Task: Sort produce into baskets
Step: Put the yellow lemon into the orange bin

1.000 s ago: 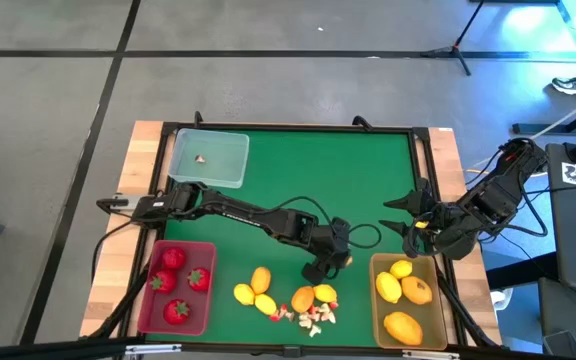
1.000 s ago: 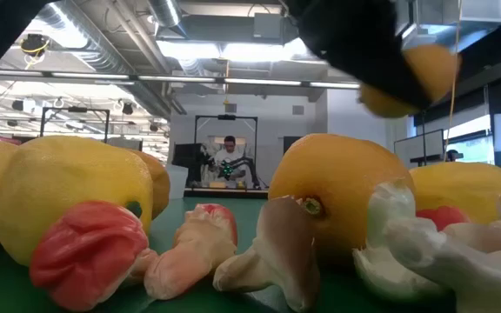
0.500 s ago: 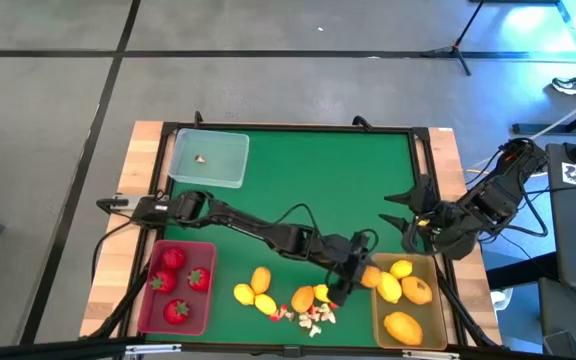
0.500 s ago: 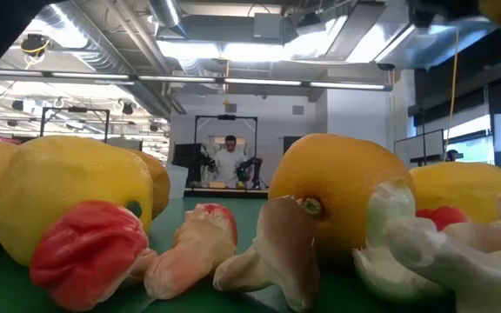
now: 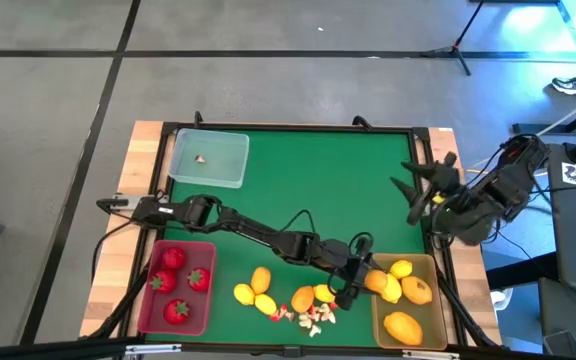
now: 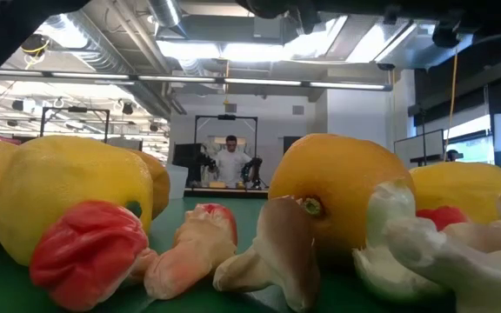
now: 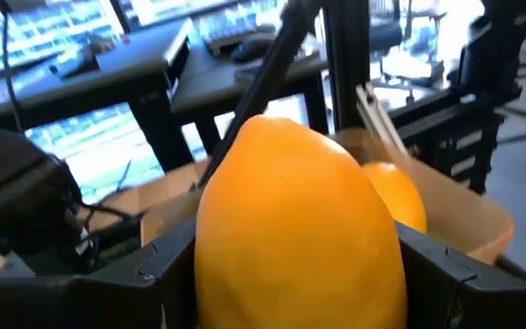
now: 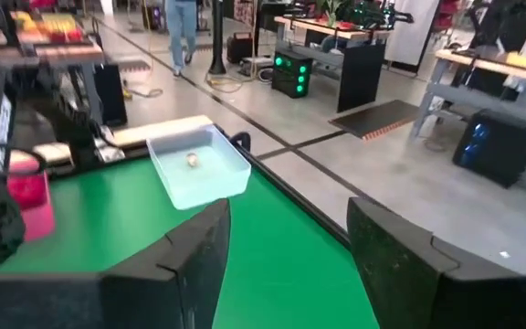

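A: High view, item one: left gripper (image 5: 364, 281), reached across the green mat (image 5: 318, 180) to the near-left rim of the tan tray (image 5: 438, 330). Fingers clamped on an orange fruit (image 5: 374, 282). A second ago this gripper sat over the loose pile; half a second ago it was partway over. It now hangs at the tray's edge.

B: Confirmed in the left wrist view: orange fruit (image 7: 295, 233) fills the gap between both fingers, with the tan tray (image 7: 464, 215) just behind it. Tray contents?

A: Two yellow fruits (image 5: 400, 270) and two orange ones (image 5: 417, 290) already inside.

B: Item two, right gripper (image 5: 423, 185)?

A: Empty, fingers partly open, at the mat's right edge. It has drawn back from the tray since a second ago, which leaves room for the drop.

B: Meaning for the task?

A: Judged: delivery nearly done; release over the tray comes next. Remaining on the mat: a few yellow and orange fruits (image 5: 259, 278) and the small white-and-red bits (image 5: 313, 316).

B: Other trays?

A: Red tray (image 5: 146, 300) holds four strawberries (image 5: 172, 259). Clear tray (image 5: 230, 150), far left, holds one small bit (image 5: 201, 158).
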### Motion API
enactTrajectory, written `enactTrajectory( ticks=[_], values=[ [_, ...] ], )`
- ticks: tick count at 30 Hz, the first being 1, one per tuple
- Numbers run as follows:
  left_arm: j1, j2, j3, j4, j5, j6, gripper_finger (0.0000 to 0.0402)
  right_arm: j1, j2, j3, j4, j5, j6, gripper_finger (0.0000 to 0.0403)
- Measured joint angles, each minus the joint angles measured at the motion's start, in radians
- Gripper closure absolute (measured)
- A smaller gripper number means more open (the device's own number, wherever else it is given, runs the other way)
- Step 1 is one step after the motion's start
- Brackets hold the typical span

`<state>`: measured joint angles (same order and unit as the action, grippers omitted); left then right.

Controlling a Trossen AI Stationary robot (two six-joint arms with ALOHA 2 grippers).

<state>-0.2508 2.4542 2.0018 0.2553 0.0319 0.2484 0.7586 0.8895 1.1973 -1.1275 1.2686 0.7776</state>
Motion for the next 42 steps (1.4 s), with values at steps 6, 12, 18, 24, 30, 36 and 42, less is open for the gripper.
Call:
enactTrajectory(
  ticks=[6, 12, 18, 24, 30, 36, 42],
  values=[
    [0.0, 0.008, 0.0, 0.135, -0.003, -0.031, 0.0153, 0.0, -0.101, 0.0, 0.001, -0.005, 0.002, 0.0182],
    [0.003, 0.036, 0.01, 0.181, -0.014, -0.048, 0.0153, 0.0, -0.13, 0.0, -0.007, -0.004, 0.002, 0.0182],
    [0.007, 0.091, 0.084, 0.211, -0.021, -0.065, 0.0153, 0.0, -0.127, 0.0, -0.035, -0.004, 0.001, 0.0182],
    [0.011, 0.187, 0.216, 0.197, -0.021, -0.08, 0.0153, 0.0, -0.122, 0.0, -0.035, -0.004, 0.002, 0.0182],
    [0.019, 0.259, 0.326, 0.149, -0.021, -0.101, 0.0153, 0.0, -0.119, 0.0, -0.034, -0.005, 0.001, 0.0182],
    [0.02, 0.275, 0.332, 0.088, -0.021, -0.097, 0.0153, 0.0, -0.12, 0.0, -0.034, -0.004, 0.001, 0.0182],
    [0.025, 0.273, 0.333, 0.065, -0.021, -0.103, 0.0151, 0.0, -0.12, 0.0, -0.034, -0.02, 0.001, 0.0182]
  ],
)
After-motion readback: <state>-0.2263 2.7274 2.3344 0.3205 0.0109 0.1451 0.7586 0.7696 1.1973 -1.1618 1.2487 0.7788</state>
